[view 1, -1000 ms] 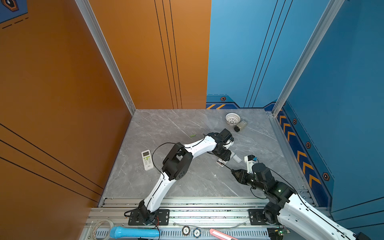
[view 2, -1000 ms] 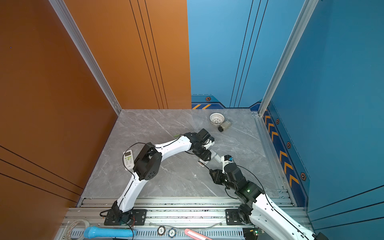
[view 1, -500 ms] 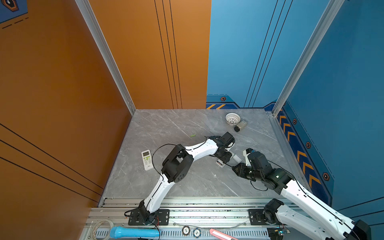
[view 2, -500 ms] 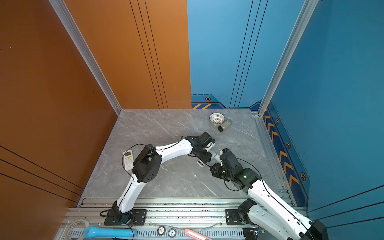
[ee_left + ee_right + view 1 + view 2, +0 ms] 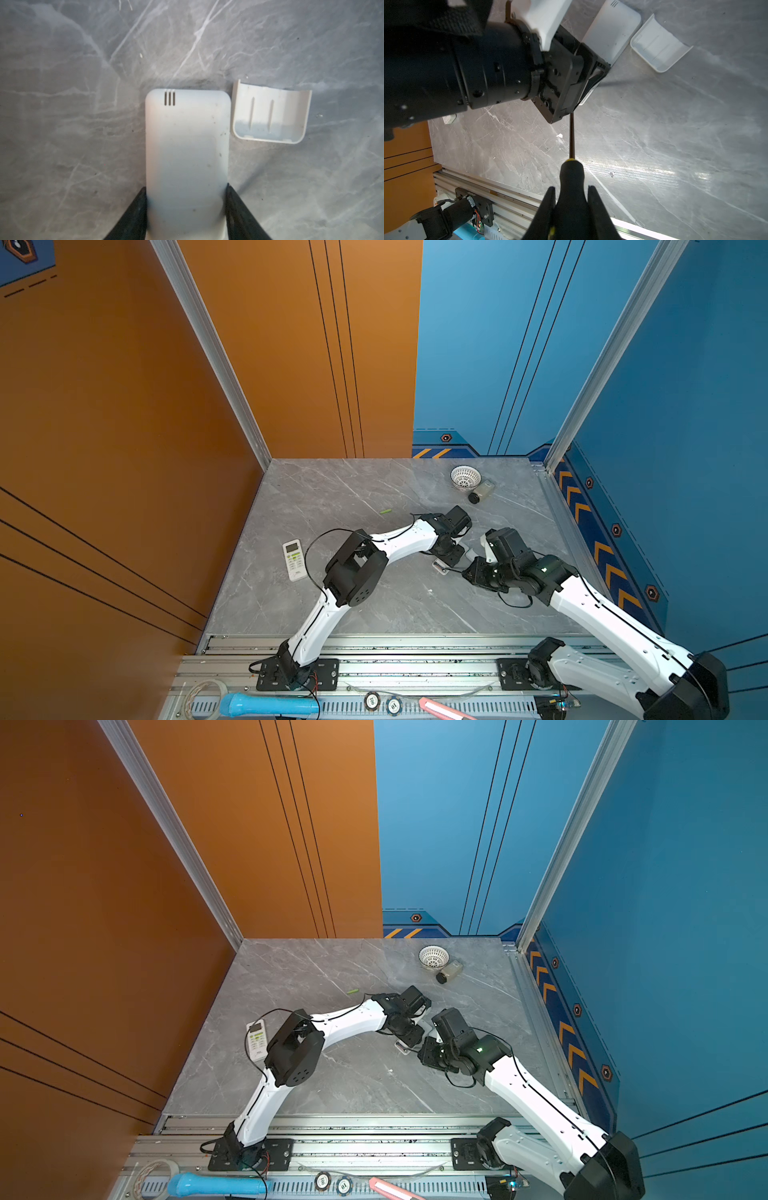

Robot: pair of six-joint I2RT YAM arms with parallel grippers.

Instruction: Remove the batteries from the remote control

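Marble tabletop [image 5: 332,489]: green battery [image 5: 385,511] flat, long axis roughly left-right.

The grey marbled bench [image 5: 415,614] carries a white remote [image 5: 187,155] lying back up, right of the middle. A loose battery cover [image 5: 270,116] lies just beside it, hollow side up. A second remote [image 5: 294,560] lies buttons up toward the left. A light green battery [image 5: 385,511] lies alone farther back. Near the back right corner sit a white perforated bowl [image 5: 465,477] and, just beside it, a small jar [image 5: 481,492] on its side. A tiny white scrap [image 5: 431,591] lies nearer the front.
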